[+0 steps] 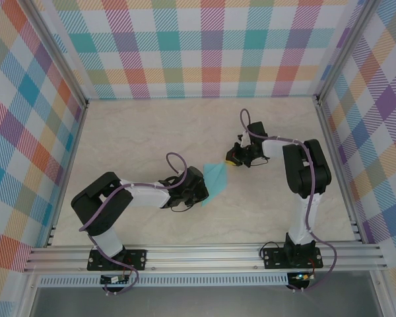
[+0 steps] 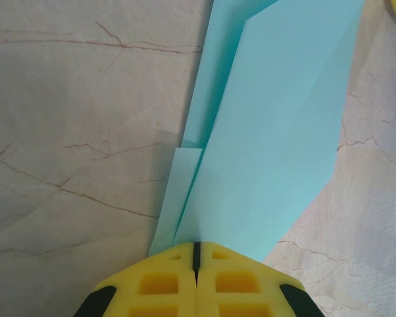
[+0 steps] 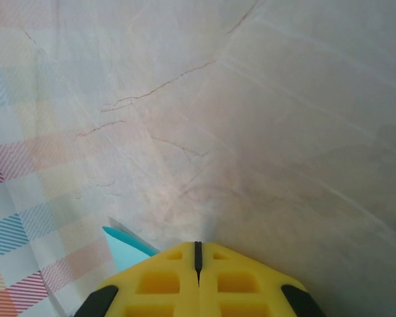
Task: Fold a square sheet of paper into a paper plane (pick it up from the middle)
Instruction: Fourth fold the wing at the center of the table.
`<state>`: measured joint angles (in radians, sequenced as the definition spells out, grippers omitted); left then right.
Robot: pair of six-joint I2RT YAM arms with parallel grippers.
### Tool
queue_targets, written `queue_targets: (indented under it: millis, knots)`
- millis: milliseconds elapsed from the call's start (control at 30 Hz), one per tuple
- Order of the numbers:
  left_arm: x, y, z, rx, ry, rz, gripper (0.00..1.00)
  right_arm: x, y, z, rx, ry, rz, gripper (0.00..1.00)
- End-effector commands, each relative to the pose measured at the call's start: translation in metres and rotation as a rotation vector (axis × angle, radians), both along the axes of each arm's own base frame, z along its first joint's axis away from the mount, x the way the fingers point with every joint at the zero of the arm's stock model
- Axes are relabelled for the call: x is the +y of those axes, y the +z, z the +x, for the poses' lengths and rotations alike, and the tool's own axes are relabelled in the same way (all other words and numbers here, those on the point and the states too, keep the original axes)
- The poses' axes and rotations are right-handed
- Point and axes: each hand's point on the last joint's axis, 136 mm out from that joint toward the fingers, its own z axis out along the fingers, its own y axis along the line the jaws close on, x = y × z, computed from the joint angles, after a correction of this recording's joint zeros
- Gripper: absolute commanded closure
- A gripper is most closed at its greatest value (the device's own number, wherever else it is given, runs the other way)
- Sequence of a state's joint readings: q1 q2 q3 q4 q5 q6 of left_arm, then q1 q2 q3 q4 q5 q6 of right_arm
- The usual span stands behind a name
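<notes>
no readable text, no labels, no numbers

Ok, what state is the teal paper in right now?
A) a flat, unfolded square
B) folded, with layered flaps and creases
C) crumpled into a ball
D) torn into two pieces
B: in the left wrist view the teal paper shows overlapping layers with straight folded edges and crease lines, not one flat sheet.

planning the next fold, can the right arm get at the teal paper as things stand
Probably yes: the right gripper sits at a corner of the teal paper with nothing between them, though its jaws are shut.
</notes>
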<state>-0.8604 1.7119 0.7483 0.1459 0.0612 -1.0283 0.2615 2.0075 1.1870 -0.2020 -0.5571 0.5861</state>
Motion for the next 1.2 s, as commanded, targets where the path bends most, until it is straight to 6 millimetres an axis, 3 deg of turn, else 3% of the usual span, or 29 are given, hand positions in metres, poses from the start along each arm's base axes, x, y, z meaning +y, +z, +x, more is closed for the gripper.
queue_targets:
  millis: [0, 167, 433, 567, 700, 900, 1167]
  knots:
    - [0.066, -0.069, -0.049, 0.212, -0.003, 0.292, 0.98, 0.002, 0.047, -0.004, -0.080, 0.014, 0.049, 0.97]
    - [0.063, -0.069, -0.048, 0.210, -0.009, 0.290, 0.98, 0.019, 0.053, -0.038, -0.063, 0.051, 0.092, 0.96]
    - [0.062, -0.068, -0.046, 0.209, -0.010, 0.290, 0.98, 0.065, 0.024, -0.095, -0.007, 0.141, 0.062, 0.98]
    - [0.061, -0.068, -0.046, 0.209, -0.012, 0.290, 0.98, 0.075, 0.004, -0.112, 0.031, 0.164, 0.039, 1.00]
    - [0.061, -0.067, -0.046, 0.208, -0.010, 0.289, 0.98, 0.069, -0.017, -0.127, 0.069, 0.161, 0.005, 1.00]
    - [0.061, -0.069, -0.046, 0.209, -0.013, 0.291, 0.98, 0.061, -0.029, -0.128, 0.072, 0.151, -0.055, 1.00]
    - [0.065, -0.070, -0.048, 0.213, -0.017, 0.306, 0.98, 0.052, -0.015, -0.087, -0.016, 0.131, -0.151, 1.00]
